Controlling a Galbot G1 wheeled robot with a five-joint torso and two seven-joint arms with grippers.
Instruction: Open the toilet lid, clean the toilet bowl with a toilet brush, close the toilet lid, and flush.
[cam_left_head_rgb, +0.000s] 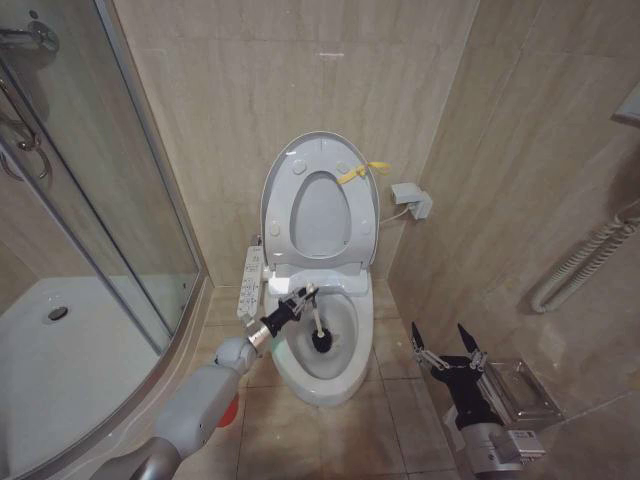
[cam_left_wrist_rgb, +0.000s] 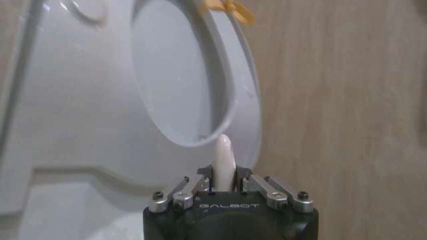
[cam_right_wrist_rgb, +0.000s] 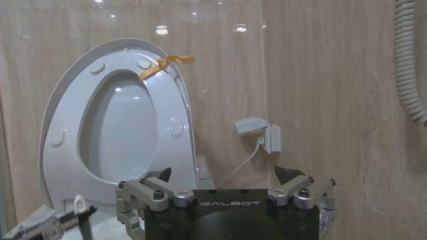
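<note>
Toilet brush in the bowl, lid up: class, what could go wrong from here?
1. The left gripper pinches only the top of the thin brush handle; scrubbing could twist it loose.
2. The lid and seat stand raised behind; a high swing might knock them down.

The toilet lid (cam_left_head_rgb: 290, 165) is a glossy white oval, raised upright against the far tiled wall, with a small yellow strap (cam_left_head_rgb: 356, 172) at its top edge. Below it the toilet bowl (cam_left_head_rgb: 345, 377), white elongated ceramic, stands open with its front end nearest. The toilet brush (cam_left_head_rgb: 317, 325) has a thin white handle tilted into the bowl, its dark head low inside the basin, near the middle.
</note>
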